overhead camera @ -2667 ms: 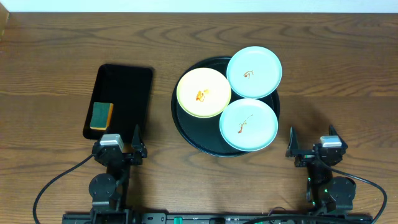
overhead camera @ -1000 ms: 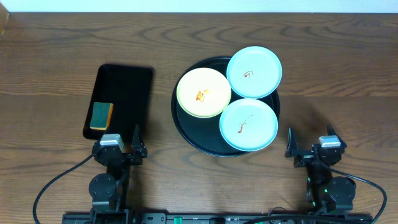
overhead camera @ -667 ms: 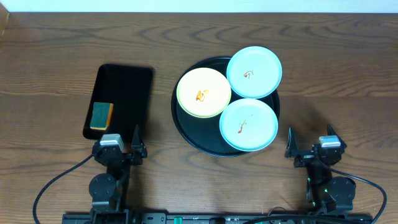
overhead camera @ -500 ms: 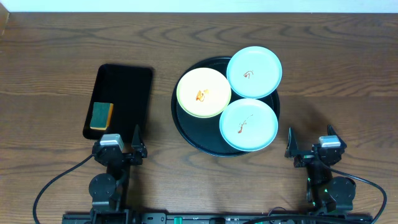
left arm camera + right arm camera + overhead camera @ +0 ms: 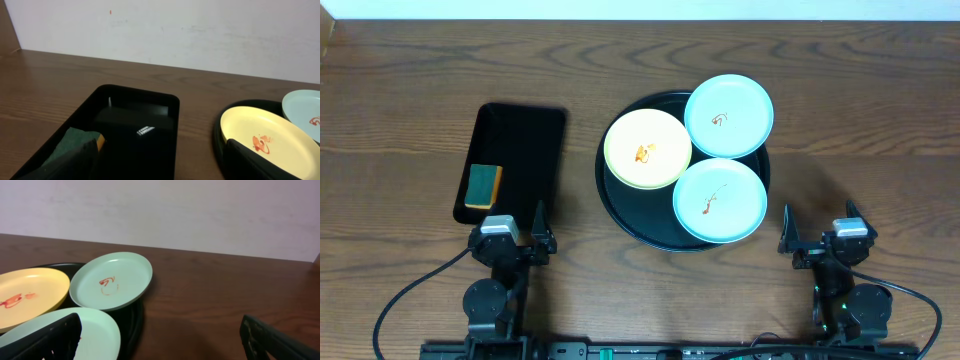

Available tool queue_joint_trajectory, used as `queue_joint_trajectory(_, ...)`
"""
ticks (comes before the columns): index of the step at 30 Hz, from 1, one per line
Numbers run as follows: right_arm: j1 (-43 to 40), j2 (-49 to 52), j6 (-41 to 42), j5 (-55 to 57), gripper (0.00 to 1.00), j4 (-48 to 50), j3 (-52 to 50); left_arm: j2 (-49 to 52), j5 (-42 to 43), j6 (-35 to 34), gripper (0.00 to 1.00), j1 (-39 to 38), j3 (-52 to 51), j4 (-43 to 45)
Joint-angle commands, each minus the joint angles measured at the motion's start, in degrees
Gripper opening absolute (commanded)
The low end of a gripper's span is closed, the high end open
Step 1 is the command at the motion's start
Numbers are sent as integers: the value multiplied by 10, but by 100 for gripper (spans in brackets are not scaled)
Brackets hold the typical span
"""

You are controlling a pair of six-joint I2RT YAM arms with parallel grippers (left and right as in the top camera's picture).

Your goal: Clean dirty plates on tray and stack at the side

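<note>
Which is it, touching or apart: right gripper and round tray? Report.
Apart. The overhead view shows a strip of bare table between the right gripper and the round tray.

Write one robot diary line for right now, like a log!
left claw: open, empty | right claw: open, empty | three smeared plates: on round black tray | sponge: in rectangular black tray

three smeared plates [image 5: 647,149], seemingly overlapping, black tray [image 5: 635,210]

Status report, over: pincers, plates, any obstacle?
Left pincer open, right pincer open, both empty. Yellow plate, far mint plate, near mint plate on round tray, all smeared, unstacked. Sponge on rectangular tray. No obstacle seen.
</note>
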Motion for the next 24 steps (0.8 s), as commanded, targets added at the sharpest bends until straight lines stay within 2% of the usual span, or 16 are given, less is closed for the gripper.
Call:
queue_joint_trajectory(1, -5, 1, -5, -4, 99, -2, -1, 1, 12, 4, 81, 2, -4, -26)
queue_joint_trajectory(11, -5, 1, -3, -10, 99, -2, -1, 1, 12, 4, 81, 2, -4, -26)
queue_joint_trajectory(17, -5, 1, 55, -7, 99, -2, 0, 1, 6, 6, 80, 2, -4, -19)
queue_joint_trajectory(24, -5, 25, 56, -1, 99, -31, 30, 1, 6, 6, 81, 2, -4, -7)
